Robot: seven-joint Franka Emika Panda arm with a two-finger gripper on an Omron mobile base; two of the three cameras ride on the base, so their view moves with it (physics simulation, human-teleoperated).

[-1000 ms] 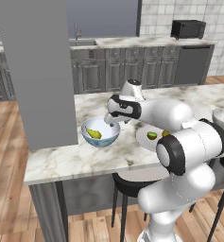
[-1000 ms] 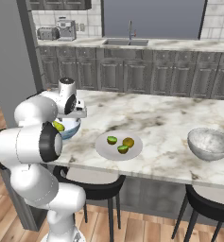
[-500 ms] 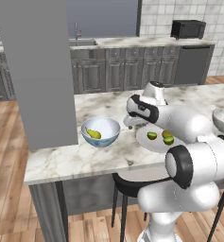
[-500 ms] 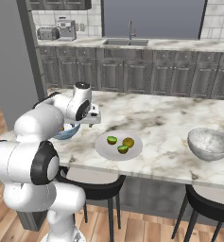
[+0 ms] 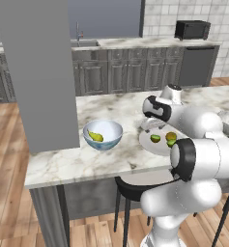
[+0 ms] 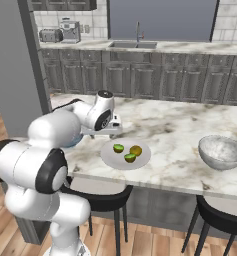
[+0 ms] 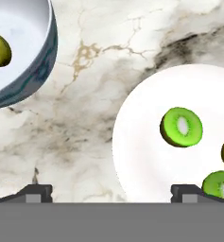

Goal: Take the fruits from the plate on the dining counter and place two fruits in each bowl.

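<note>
While the hand [image 7: 111,191] is hanging wide open, holding nothing | three fruits [image 7: 181,126] are sitting on the plate [image 6: 110,155] near the counter's [image 6: 180,130] front edge | pear [image 5: 95,137] is lying in the blue bowl [image 5: 111,129]

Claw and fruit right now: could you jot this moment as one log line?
claw: open, empty, above counter beside plate | plate: three fruits | blue bowl: pear inside | grey bowl: contents unclear

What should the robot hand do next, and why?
Probably slide a little further over the plate and come down on the nearest green fruit. The gripper is open and holds nothing, hovering over bare marble at the plate's edge. The blue-white bowl has just one fruit, the pear, so it likely needs a second; three fruits sit on the plate.
</note>
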